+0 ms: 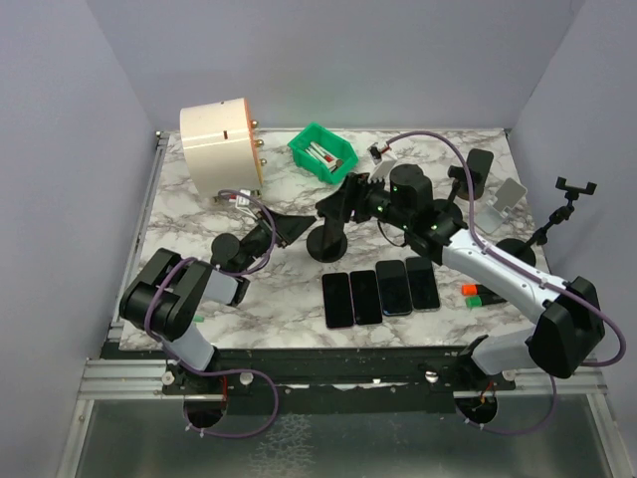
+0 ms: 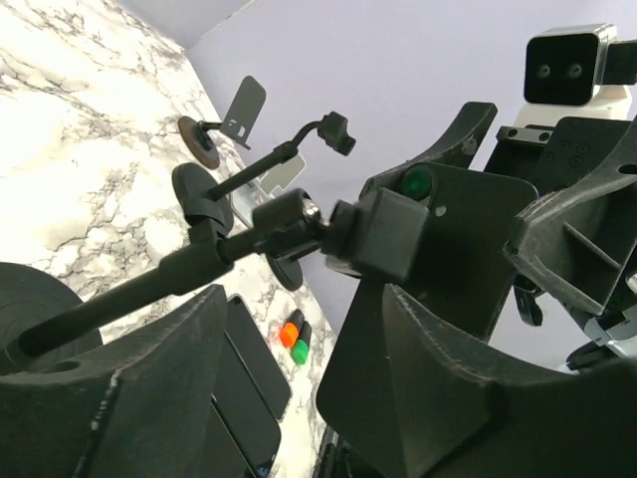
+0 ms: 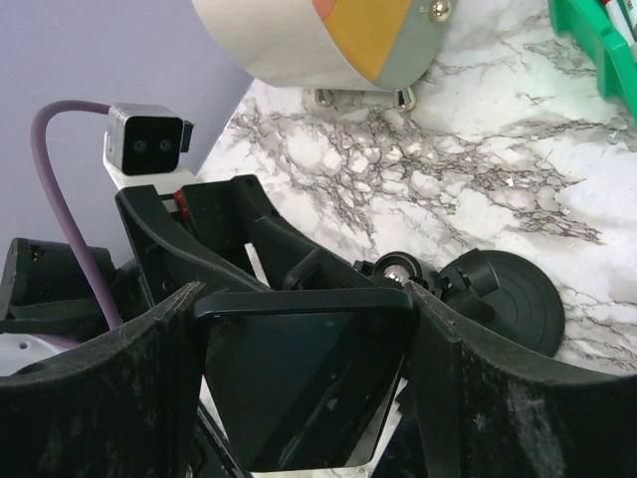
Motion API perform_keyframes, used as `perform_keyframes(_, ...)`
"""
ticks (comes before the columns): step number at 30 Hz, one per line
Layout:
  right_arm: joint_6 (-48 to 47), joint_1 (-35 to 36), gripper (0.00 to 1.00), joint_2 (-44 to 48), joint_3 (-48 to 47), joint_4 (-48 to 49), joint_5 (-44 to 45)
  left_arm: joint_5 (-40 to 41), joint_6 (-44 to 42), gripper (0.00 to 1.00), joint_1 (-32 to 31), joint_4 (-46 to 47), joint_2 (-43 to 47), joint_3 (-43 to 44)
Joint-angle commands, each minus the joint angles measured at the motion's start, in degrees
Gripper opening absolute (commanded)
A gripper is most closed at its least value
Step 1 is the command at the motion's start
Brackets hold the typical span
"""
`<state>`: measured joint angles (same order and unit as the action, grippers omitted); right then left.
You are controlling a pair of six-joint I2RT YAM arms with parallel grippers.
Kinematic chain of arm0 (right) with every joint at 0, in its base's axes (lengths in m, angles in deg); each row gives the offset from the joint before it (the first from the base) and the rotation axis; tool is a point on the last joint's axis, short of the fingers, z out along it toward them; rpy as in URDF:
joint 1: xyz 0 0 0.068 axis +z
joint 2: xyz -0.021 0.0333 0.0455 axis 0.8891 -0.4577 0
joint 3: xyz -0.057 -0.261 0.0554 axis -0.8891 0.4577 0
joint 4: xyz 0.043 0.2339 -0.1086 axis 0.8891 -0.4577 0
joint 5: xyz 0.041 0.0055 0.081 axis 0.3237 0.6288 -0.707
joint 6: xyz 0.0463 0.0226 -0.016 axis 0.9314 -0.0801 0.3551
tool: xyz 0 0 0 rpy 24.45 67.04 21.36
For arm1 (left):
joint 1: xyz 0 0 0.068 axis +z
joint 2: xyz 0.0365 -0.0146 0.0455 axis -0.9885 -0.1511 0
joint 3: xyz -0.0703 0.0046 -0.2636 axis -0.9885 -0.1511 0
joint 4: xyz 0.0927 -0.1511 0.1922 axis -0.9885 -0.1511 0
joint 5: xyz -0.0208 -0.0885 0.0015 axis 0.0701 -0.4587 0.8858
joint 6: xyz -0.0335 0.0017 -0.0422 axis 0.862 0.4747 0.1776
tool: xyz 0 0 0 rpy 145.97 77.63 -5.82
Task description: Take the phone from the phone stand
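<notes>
The top camera barely shows the phone. The right tool [image 1: 343,194] sits over the head of the stand [image 1: 328,245] in the middle of the counter [image 1: 274,304] and covers it. The right wrist camera gives me what I need. There the phone [image 3: 309,383] fills the gap between the two fingers [image 3: 109,388], each pressed against one of its side edges, so that tool is clamped on the phone. Its dark screen faces the wrist camera. One short edge lies level across the fingertips, and the long axis runs down the frame toward the wrist. The phone is up off the counter at the stand's head, but I cannot tell whether the cradle grips it.

The left wrist camera shows the other side. The stand's rod [image 2: 199,261] slants up to its head, and the left tool [image 2: 299,309] is spread wide with nothing between its fingers. The rod crosses just past the fingertips, and I cannot tell if they touch it.

The top view alone shows the green bin [image 1: 304,154] whole, at the back of the counter. It holds small red-and-white pieces I can't identify. Four other phones [image 1: 380,291] lie flat side by side just in front of the stand.
</notes>
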<state>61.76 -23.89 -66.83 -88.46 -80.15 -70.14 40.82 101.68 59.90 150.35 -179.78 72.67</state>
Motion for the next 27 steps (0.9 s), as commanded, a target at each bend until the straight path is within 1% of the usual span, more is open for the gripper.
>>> perform_keyframes(1, 1.26, -0.38, 0.0, 3.19, -4.19, -2.46, -4.55, 0.32, -2.88, 0.69, 0.32, 8.03, 2.91, -0.61)
perform_keyframes(5, 1.53, -0.38, 0.0, 4.64, -5.62, -3.85, -5.61, 1.77, -5.83, 0.82, 0.36, 1.94, 8.14, -1.22)
perform_keyframes(7, 1.22, -0.38, 0.0, 5.34, -6.48, -4.82, -6.32, 2.63, -8.37, 0.86, 0.4, -3.13, 12.07, -1.36)
perform_keyframes(10, 0.89, -0.38, 0.0, 6.44, -7.76, -7.14, -8.0, 4.35, -13.97, 0.89, 0.4, -13.62, 20.05, -0.98)
perform_keyframes(12, 0.27, -0.38, 0.0, 7.34, -8.42, -8.06, -9.62, 3.96, -18.81, 0.9, 0.4, -21.37, 25.98, -0.27)
perform_keyframes(14, -0.47, -0.38, 0.0, 8.64, -8.56, -9.06, -10.31, 2.52, -23.15, 0.98, 0.4, -28.98, 32.09, 0.6)
perform_keyframes(18, -1.78, -0.38, 0.0, 11.49, -8.42, -11.67, -8.15, -3.51, -30.14, 0.99, 0.32, -40.91, 43.51, 2.08)
perform_keyframes(21, -1.59, -0.29, 0.0, 12.09, -9.29, -14.89, -5.41, -6.25, -32.11, 0.99, 0.12, -46.63, 49.07, 3.18)
perform_keyframes(22, -1.06, -0.29, 0.0, 11.89, -9.82, -16.09, -4.6, -6.53, -33.95, 0.99, -0.09, -50.95, 50.05, 4.2)
perform_keyframes(25, 0.85, -0.19, 0.0, 10.61, -11.93, -20.22, -1.74, -5.01, -41.0, 0.99, -2.39, -64.16, 50.45, 9.53)
perform_keyframes(27, 1.64, -0.05, 0.0, 9.8, -12.68, -21.91, 0.23, -0.93, -45.62, 0.99, -6.09, -71.89, 49.57, 13.47)
